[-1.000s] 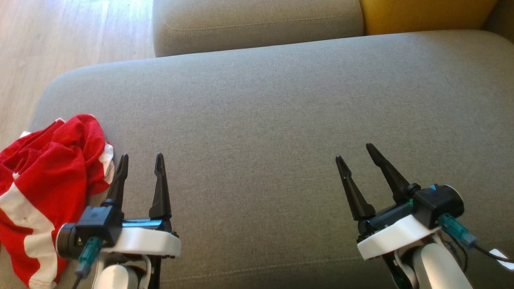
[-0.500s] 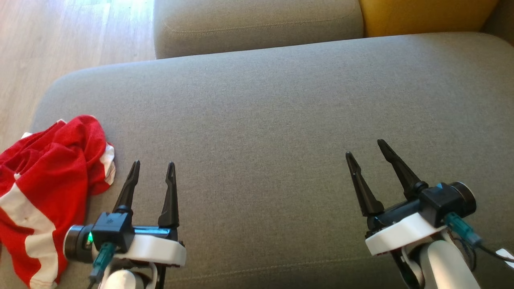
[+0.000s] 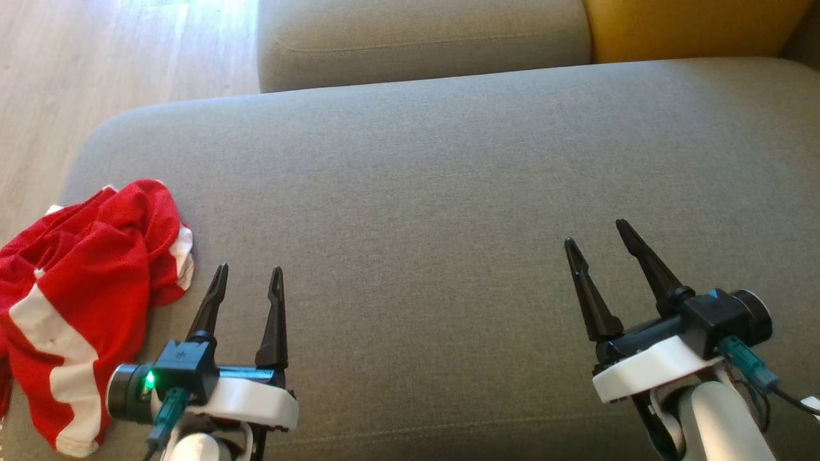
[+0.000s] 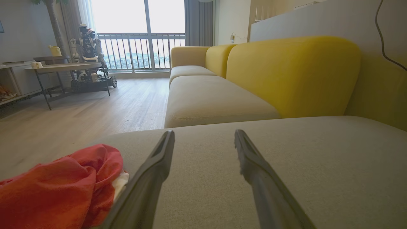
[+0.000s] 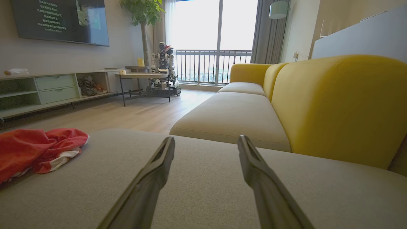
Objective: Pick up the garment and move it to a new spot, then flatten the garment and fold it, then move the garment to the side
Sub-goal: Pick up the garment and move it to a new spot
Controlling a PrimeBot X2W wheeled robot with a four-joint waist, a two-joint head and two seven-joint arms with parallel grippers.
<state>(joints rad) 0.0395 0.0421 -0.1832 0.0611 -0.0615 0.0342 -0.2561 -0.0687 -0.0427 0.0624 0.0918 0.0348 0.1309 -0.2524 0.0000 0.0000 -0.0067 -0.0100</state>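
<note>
Crumpled red-and-white garment (image 3: 83, 301) on a broad grey fabric sofa cushion (image 3: 448, 179).
Garment lies at the cushion's eight o'clock edge, just beside but clear of the left gripper (image 3: 250, 269); right gripper (image 3: 595, 232) at four o'clock; both sets of fingers spread wide, empty. Yellow backrest (image 3: 692, 25) at one o'clock, pale wooden floor (image 3: 96, 57) at eleven.

The seat cushion (image 3: 448, 192) was covered in matt woven cloth. The garment (image 3: 83, 269) was made of knit cloth, the floor (image 3: 96, 57) of wood.
</note>
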